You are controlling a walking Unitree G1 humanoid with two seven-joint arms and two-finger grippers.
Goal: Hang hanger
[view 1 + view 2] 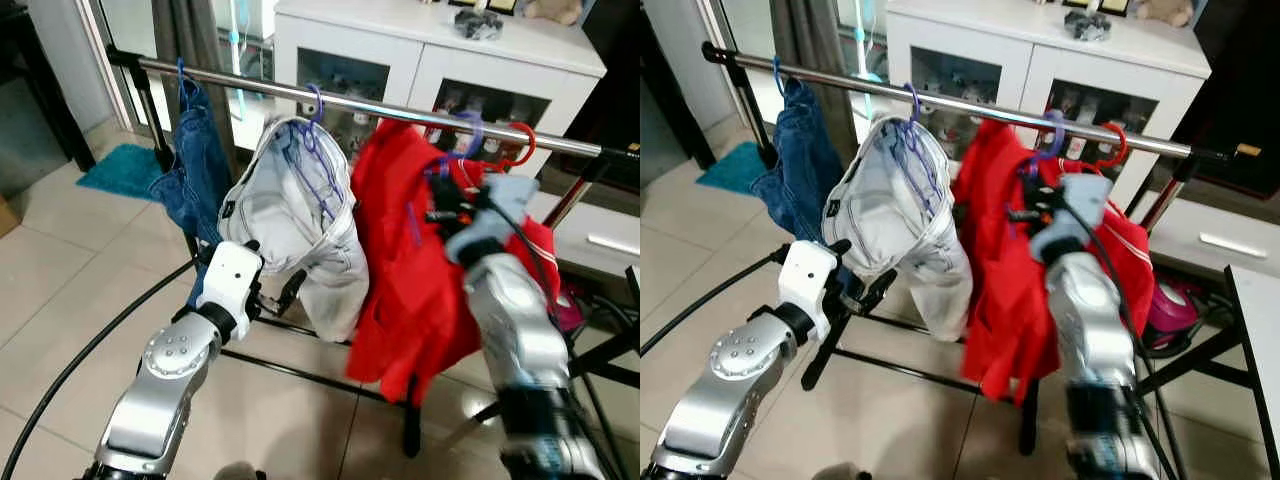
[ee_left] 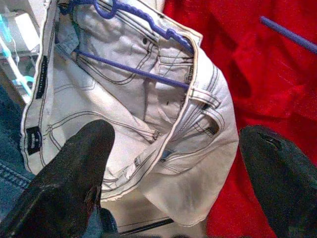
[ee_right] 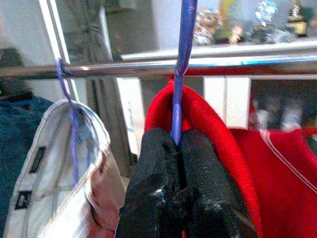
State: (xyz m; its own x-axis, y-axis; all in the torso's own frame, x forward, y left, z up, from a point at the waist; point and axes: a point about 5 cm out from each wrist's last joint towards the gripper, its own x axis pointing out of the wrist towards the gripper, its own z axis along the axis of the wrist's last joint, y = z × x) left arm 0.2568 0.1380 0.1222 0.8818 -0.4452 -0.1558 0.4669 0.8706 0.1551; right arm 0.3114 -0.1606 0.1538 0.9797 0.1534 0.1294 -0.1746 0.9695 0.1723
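Note:
A chrome rail [image 1: 400,110] carries blue jeans [image 1: 195,170], white jeans [image 1: 290,220] on a purple hanger, and a red garment [image 1: 410,280]. My right gripper [image 3: 177,148] is shut on the neck of a purple hanger [image 3: 184,59] that holds the red garment. Its hook [image 1: 1055,125] is up at rail height, and blur hides whether it rests on the rail. A red hanger hook [image 1: 520,145] sits on the rail just to the right. My left gripper [image 2: 176,131] is open, low in front of the white jeans [image 2: 148,114] and not touching them.
The rack's black base bars [image 1: 300,365] cross the tiled floor below the clothes. A white cabinet [image 1: 430,60] stands close behind the rail. A teal mat [image 1: 125,170] lies at the left and a pink object [image 1: 1175,305] sits low at the right.

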